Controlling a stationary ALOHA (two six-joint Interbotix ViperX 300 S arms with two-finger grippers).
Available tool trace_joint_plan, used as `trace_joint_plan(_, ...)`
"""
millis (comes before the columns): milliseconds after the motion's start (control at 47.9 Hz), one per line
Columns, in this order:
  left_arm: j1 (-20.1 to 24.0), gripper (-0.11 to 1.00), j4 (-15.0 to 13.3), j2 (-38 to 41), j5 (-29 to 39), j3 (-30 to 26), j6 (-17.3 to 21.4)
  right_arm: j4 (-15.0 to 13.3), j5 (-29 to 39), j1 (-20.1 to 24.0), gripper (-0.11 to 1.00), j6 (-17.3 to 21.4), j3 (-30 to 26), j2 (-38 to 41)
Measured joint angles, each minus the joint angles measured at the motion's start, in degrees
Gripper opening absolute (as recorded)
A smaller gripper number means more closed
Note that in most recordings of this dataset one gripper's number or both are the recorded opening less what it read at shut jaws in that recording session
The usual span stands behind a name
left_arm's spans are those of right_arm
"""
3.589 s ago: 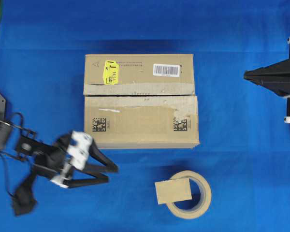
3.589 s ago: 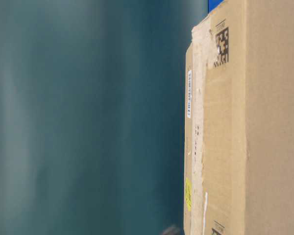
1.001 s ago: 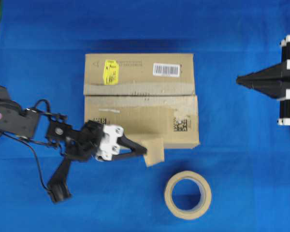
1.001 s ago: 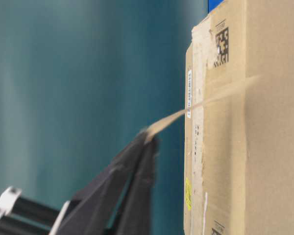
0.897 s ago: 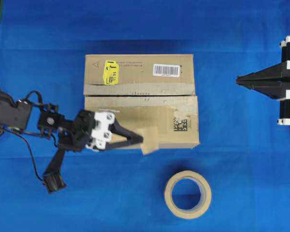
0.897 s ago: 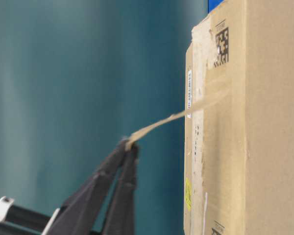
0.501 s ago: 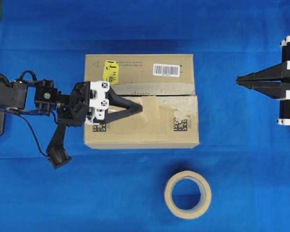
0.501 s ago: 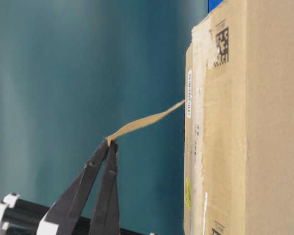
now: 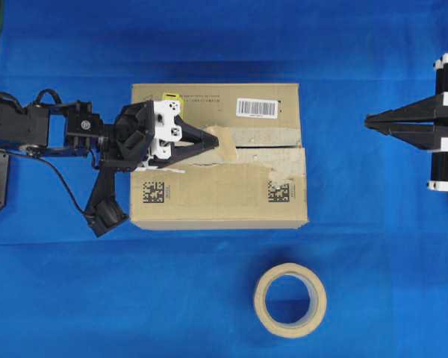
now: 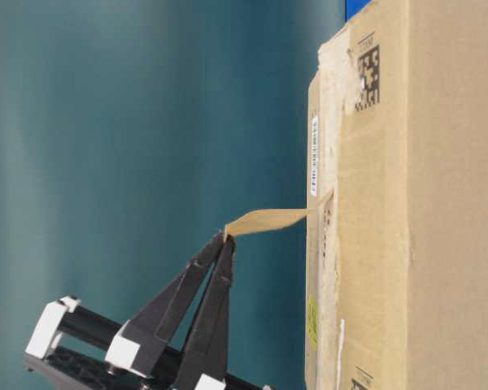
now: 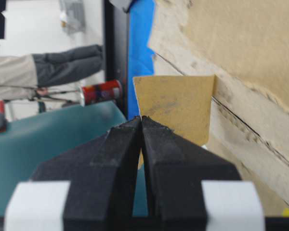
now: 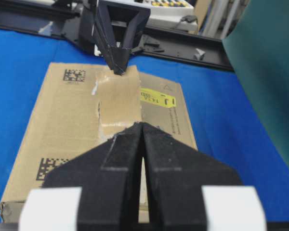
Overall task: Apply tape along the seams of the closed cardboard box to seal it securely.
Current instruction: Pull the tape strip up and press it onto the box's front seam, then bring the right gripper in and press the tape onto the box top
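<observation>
The brown cardboard box (image 9: 209, 198) lies in the middle of the blue mat, with its yellow sticker partly under my left arm. My left gripper (image 9: 213, 142) hovers over the left part of the box top and is shut on one edge of the tan tape (image 9: 225, 143). The tape (image 10: 268, 219) arches from the fingertips to the box top, where its far edge reaches the surface over the seam (image 9: 272, 147). In the left wrist view the tape (image 11: 178, 108) stands just beyond the closed tips, beside the dark seam (image 11: 250, 130). My right gripper (image 9: 367, 119) is shut and empty, off the box's right side.
The beige tape roll (image 9: 290, 300) lies flat on the mat in front of the box, right of centre. The left arm's cable and camera (image 9: 104, 216) hang beside the box's left wall. A teal panel (image 12: 269, 72) stands past the mat's edge.
My left gripper has carried the tape from the tape roll to the seam line. The tape's free edge has come down onto the box top. The right arm has stayed still.
</observation>
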Motion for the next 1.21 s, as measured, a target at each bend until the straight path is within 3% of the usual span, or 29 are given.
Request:
trace_joint_plan(542,0.09,0.01,0.09,0.00,12.57,0.00,0.79,0.09,0.09,-0.18,0.00,0.00,0.00,0.88)
trace_joint_plan(939,0.26,0.01,0.09,0.00,16.61,0.00,3.25,0.09,-0.26,-0.18,0.00,0.26,0.09,2.29)
trace_joint_plan(1210,0.62,0.01,0.00,0.00,16.88,-0.09,3.78,1.05,-5.19,-0.18,0.00,1.32,-0.26,7.82)
